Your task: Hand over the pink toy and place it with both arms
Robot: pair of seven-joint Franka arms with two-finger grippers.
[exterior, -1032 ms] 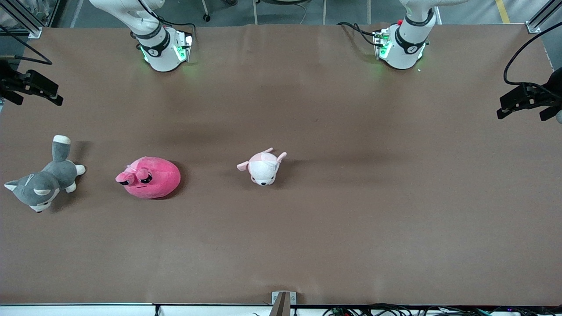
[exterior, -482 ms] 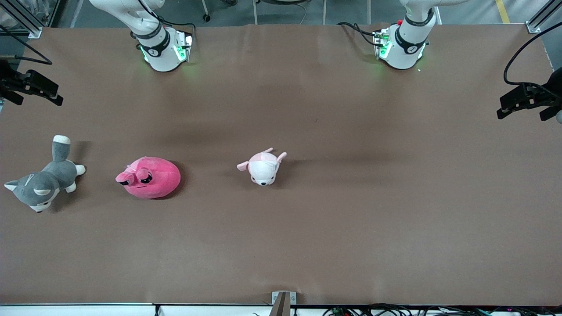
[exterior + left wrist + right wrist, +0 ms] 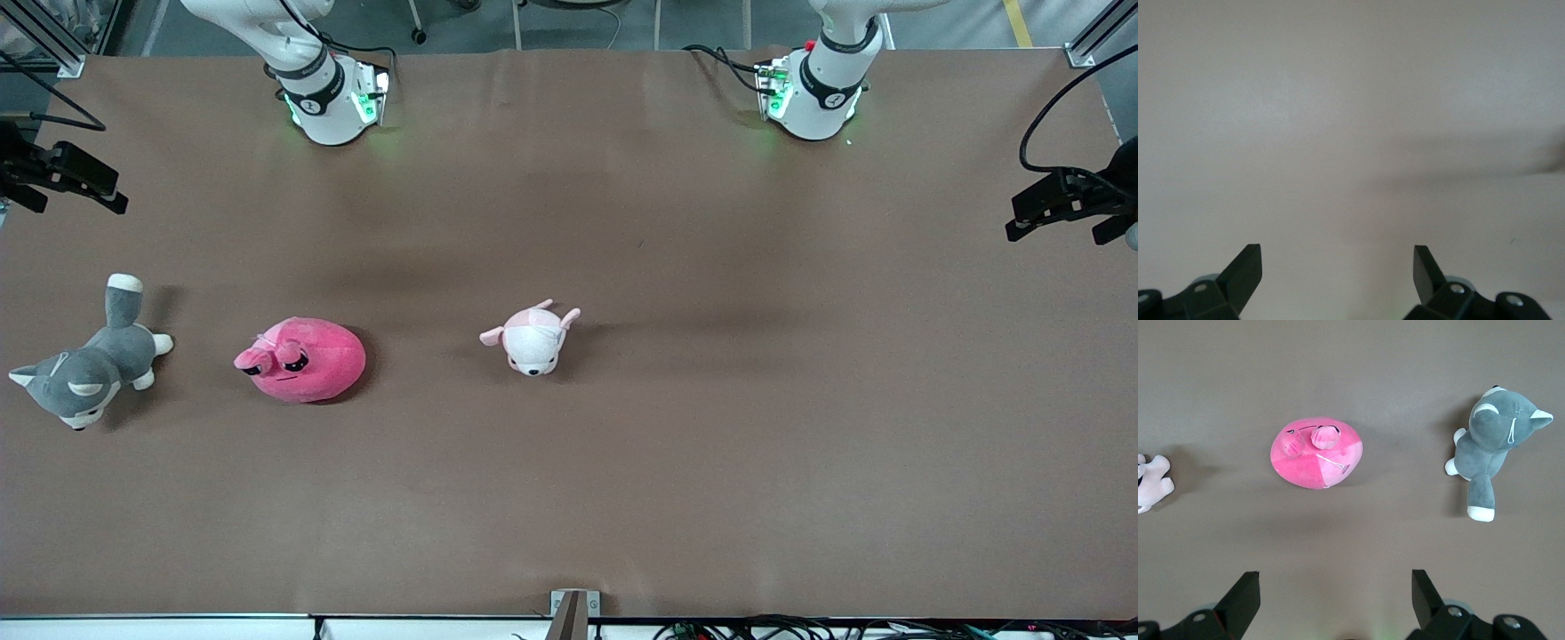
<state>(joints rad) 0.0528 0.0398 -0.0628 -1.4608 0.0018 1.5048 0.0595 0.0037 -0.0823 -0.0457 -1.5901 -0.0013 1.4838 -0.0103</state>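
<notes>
The pink toy [image 3: 302, 359], a round hot-pink plush with a lighter patch, lies on the brown table toward the right arm's end. It also shows in the right wrist view [image 3: 1316, 453]. My right gripper [image 3: 1335, 587] is open and empty, high over bare table, well apart from the toy. My left gripper [image 3: 1337, 263] is open and empty, high over bare table. Both grippers show in the front view; the arm bases [image 3: 324, 93] show there too.
A grey-and-white plush husky [image 3: 84, 364] lies beside the pink toy, at the table's right-arm end. A small pale pink-and-white plush puppy [image 3: 532, 338] lies near the table's middle. My black grippers hang at both table ends.
</notes>
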